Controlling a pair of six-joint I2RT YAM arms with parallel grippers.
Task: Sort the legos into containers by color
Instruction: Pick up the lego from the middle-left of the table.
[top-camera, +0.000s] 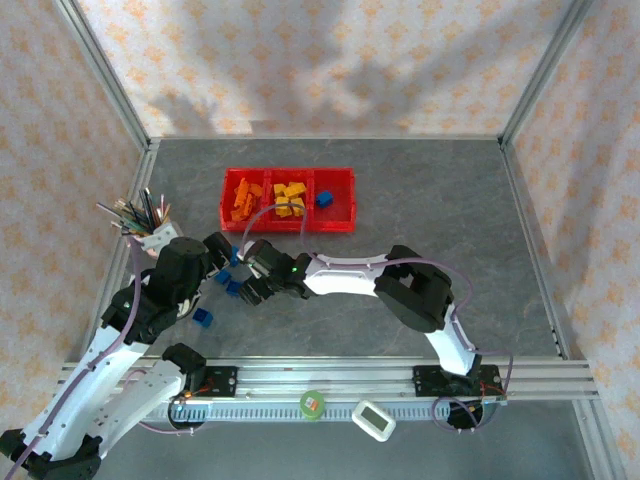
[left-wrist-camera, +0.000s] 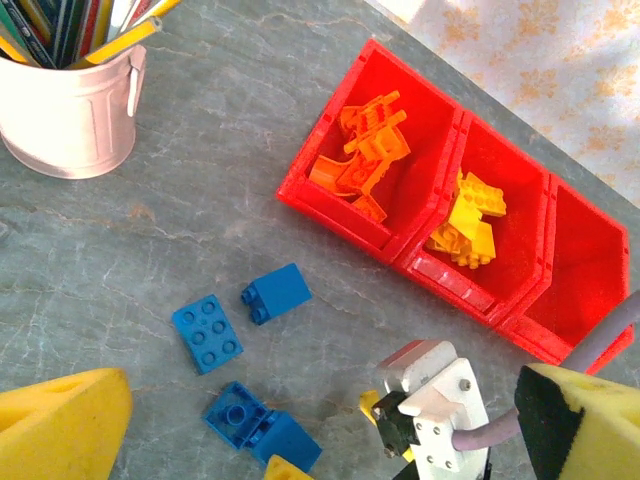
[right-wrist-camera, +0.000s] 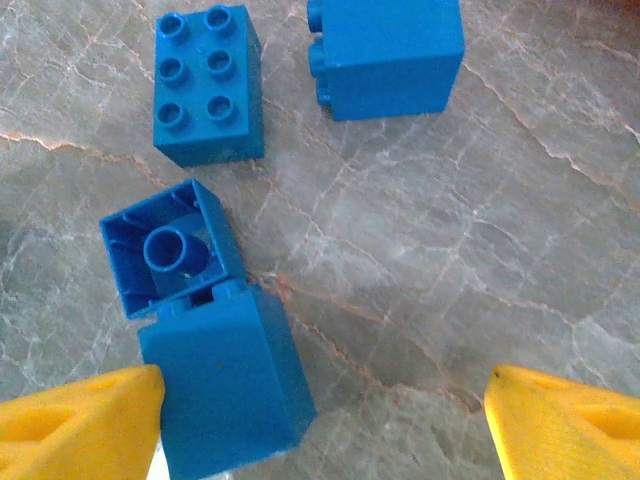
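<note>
The blue cube (right-wrist-camera: 225, 375) nearest the right gripper (right-wrist-camera: 320, 430) lies on the table, off to one side of the wide-open jaws. It touches one yellow pad (right-wrist-camera: 80, 420) and butts against an upturned blue brick (right-wrist-camera: 170, 260). Nothing sits btwn the pads. Two more blue bricks, a six-stud one (right-wrist-camera: 208, 85) and one on its side (right-wrist-camera: 385, 55), lie just beyond, apart from each other.

Risk as I see it: the cube's off-centre, so closing from here prob. shoves it sideways instead of pinching it, & the upturned brick gets dragged or wedged along w/ it. A skewed pinch on a corner could pop the cube out mid-carry.

Second worry: the left gripper (left-wrist-camera: 325, 410), also spread wide & empty, hangs over the same bricks, w/ the right arm's white wrist block (left-wrist-camera: 430, 410) just beneath it. The arms are v. close, so a lift or swing could clip one on the other or snag the cable (left-wrist-camera: 600, 340).

Room: the red tray (top-camera: 290, 171) is near, straight ahead. It has orange pieces (left-wrist-camera: 365, 150) in one end bin, yellow (left-wrist-camera: 465, 225) in the middle, and one blue brick (top-camera: 323, 199) in the other end bin w/ plenty of space. Walls are low but need clearing on approach. The table to the right is bare. A pencil cup (top-camera: 150, 232) crowds the left side, & a lone blue brick (top-camera: 203, 317) lies by the left arm.
</note>
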